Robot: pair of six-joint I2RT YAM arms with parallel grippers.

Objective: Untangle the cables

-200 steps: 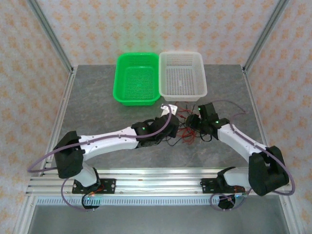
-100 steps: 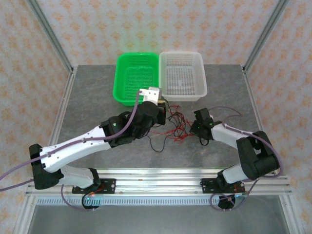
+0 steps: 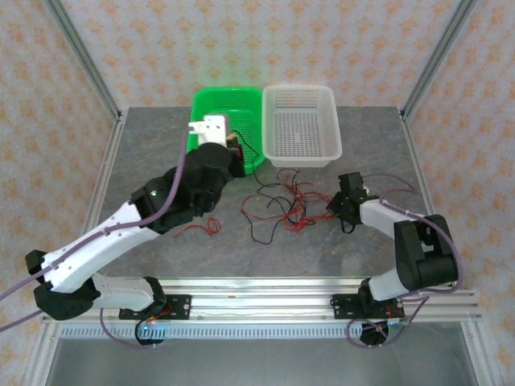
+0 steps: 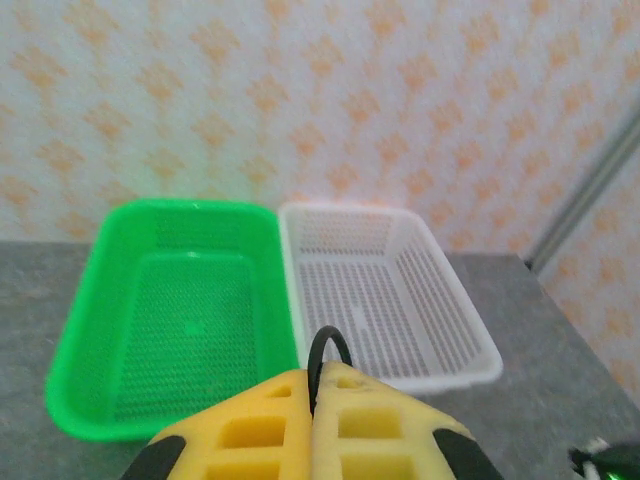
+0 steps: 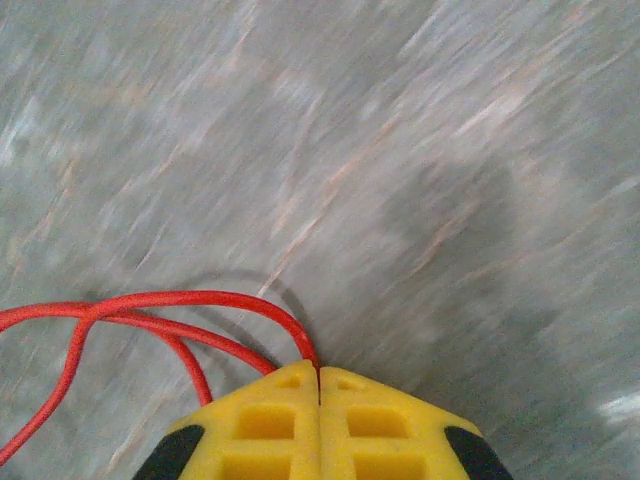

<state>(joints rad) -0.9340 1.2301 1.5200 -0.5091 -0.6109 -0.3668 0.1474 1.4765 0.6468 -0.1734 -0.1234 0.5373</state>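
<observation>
Status: left claw is pressed together on a thin black wire. A small loop of it stands up between the yellow pads. Beyond it sit the green plastic mesh basket and the white plastic mesh basket. The right claw is pinched on a thin red wire, low over the grey stone-look bench.

We read the step as drawing the 2 held strands apart to open the knot.
- Pull slow and steady, left claw up and away, right claw anchoring low.
- Watch the crossings. If the whole bundle lifts as 1, we'd stop and regrip nearer the snag.
- The pinches are at the pad tips, so a jerk could slip a wire out.
- Don't drag loops over the basket rims.

The tangle of thin red and black cables lies on the bench in front of the white basket, between the 2 claws. The strands are loosely curled and crossing, with red loops bunched mid-pile. A black curl lies at the near side, and a red tail trails towards the left arm. We can't count the strands.
</observation>
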